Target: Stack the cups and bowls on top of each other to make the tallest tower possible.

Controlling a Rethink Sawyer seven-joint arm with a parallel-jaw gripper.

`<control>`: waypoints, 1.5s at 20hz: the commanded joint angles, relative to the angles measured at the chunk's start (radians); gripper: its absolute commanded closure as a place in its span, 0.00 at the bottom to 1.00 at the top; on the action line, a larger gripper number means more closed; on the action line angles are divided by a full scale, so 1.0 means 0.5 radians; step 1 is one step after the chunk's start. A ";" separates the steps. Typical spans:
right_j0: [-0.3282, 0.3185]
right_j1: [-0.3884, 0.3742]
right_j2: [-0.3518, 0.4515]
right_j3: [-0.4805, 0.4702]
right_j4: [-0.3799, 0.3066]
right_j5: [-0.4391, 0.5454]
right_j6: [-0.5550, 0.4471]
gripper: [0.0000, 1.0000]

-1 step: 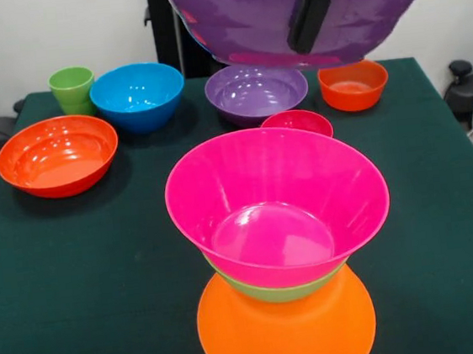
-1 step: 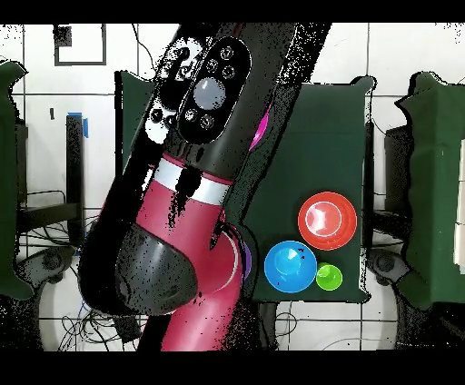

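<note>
While gripper (image 1: 313,8) clamps large purple bowl (image 1: 271,21) aloft, centre it over pink bowl (image 1: 277,202) near table's (image 1: 78,278) front edge, lower level.

Front corners of the table (image 1: 81,312) are wide open – pink-topped stack (image 1: 279,215) blocks the middle, loose bowls (image 1: 137,94) crowd the back row.

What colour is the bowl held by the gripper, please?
Purple bowl, clearest in the front view.

A pink bowl (image 1: 278,206) sits upright in a green bowl (image 1: 282,290) on an upturned orange bowl (image 1: 286,328). A large purple bowl (image 1: 287,15) hangs tilted above (others stand behind, beside a light-green cup (image 1: 72,88)).
</note>
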 commanded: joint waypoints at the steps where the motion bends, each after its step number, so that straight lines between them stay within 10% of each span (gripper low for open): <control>1: -0.045 -0.033 -0.459 -0.104 0.202 0.250 0.194 1.00; 11: -0.113 0.036 -0.871 -0.053 0.545 0.188 0.162 1.00; 30: -0.103 0.092 -0.911 -0.009 0.590 0.086 0.119 1.00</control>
